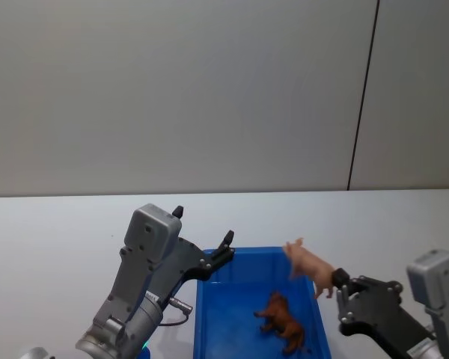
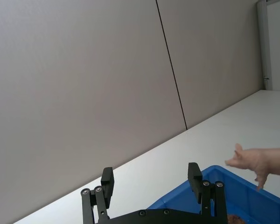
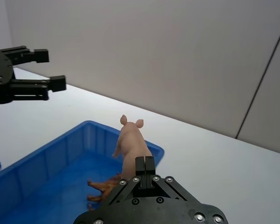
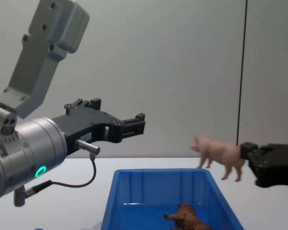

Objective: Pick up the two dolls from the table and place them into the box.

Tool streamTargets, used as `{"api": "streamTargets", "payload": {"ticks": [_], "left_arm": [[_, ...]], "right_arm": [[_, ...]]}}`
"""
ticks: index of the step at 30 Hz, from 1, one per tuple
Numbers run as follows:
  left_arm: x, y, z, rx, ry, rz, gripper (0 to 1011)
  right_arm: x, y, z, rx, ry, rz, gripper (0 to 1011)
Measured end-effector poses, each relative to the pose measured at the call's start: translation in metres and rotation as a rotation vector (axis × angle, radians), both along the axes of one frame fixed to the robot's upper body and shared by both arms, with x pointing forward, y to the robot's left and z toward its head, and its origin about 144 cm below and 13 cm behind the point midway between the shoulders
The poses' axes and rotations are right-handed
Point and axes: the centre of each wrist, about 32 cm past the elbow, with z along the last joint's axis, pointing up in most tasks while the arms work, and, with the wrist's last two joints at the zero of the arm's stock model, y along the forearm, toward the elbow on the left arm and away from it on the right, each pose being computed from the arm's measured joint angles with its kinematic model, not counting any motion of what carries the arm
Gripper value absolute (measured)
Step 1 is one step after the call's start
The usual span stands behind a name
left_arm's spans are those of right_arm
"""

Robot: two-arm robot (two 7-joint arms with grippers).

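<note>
Pink pig (image 1: 308, 263), second doll, in transit to box (image 1: 228, 307).
Right hand (image 1: 337, 280) clenched on its rump, aloft at box's 2 o'clock rim; brown doll (image 1: 282, 321) lies inside; left hand (image 2: 150, 175) spread, idle at 10 o'clock. Next, likely: shift inward, release.

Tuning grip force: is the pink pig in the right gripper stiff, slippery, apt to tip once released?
Likely stiff: the pink pig juts level from the right gripper, clamped only at its rear, without sagging. Probably light, for the same reason. Its smooth skin may slip, and on thin legs it may topple landing in the box.
</note>
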Motion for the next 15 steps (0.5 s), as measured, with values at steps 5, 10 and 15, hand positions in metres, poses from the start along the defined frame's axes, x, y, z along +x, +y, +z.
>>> {"api": "streamTargets", "payload": {"ticks": [5,10,15], "left_arm": [[0.0,0.0,0.0,0.0,0.0,0.0,1002],[0.0,0.0,0.0,0.0,0.0,0.0,1001],[0.0,0.0,0.0,0.0,0.0,0.0,1001]], "right_arm": [[0.007,0.007,-0.001,0.003,0.008,0.036,5],[0.014,0.015,-0.002,0.002,0.02,0.064,132],[0.021,0.021,-0.003,-0.003,0.034,0.071,282]]}}
